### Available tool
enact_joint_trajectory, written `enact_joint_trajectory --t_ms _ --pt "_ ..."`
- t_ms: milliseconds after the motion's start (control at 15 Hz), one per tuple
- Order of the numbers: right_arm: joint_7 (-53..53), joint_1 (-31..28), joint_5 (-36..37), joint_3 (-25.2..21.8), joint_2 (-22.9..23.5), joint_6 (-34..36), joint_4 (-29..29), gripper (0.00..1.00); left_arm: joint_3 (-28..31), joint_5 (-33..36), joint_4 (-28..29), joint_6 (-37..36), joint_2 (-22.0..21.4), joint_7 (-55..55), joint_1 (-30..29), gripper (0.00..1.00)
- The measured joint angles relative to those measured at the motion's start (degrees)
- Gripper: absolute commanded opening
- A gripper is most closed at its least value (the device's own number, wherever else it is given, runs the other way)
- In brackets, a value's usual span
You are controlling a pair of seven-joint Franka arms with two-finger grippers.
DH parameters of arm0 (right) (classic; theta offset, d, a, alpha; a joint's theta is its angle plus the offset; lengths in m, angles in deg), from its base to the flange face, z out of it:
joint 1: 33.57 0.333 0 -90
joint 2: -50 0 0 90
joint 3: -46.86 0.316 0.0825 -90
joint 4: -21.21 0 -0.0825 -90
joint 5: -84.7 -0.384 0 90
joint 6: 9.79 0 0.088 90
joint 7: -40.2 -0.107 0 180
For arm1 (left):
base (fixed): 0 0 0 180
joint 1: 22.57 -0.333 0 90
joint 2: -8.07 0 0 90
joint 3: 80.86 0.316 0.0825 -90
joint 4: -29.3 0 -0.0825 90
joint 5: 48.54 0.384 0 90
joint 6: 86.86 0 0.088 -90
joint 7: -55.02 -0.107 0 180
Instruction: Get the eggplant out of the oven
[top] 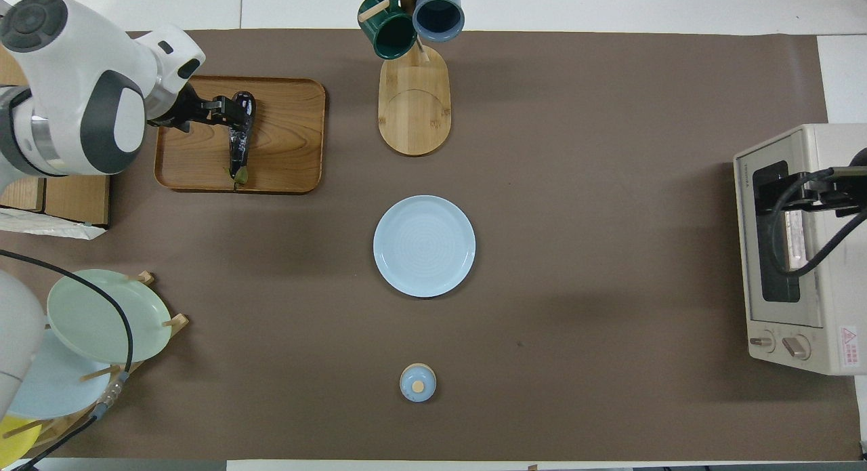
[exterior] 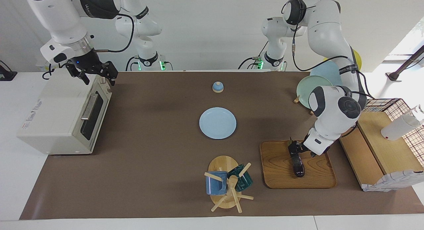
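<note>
While the eggplant [exterior: 297,166] lies on the wooden tray [exterior: 318,180], your left gripper [exterior: 294,154] is at it with open jaws — your right gripper [exterior: 96,72], jaw state unreadable, hovers over the oven [exterior: 53,117], well apart from that tray.

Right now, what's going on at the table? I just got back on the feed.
The left gripper is down at the wooden tray, at the eggplant lying on it, so the eggplant is already out of the oven. The right gripper hangs over the oven's top front edge, by its door. The blue plate at mid-table is bare.
</note>
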State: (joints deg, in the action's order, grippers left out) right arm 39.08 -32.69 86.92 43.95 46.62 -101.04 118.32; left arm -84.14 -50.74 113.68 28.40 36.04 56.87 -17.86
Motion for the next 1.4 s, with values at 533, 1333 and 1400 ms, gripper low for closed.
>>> enact_joint_trajectory --t_ms 533,1333,1400 --pt "0.0 0.0 0.0 0.0 0.0 0.0 0.0 1.0 0.6 0.0 0.0 -17.9 -18.5 2.4 -1.9 1.0" --pt "0.0 0.0 0.0 0.0 0.0 0.0 0.0 1.0 -0.1 0.0 10.7 -25.0 -29.0 2.5 -1.8 1.0" --pt "0.0 0.0 0.0 0.0 0.0 0.0 0.0 1.0 -0.1 0.0 10.5 -25.1 -29.2 2.5 -1.5 1.0"
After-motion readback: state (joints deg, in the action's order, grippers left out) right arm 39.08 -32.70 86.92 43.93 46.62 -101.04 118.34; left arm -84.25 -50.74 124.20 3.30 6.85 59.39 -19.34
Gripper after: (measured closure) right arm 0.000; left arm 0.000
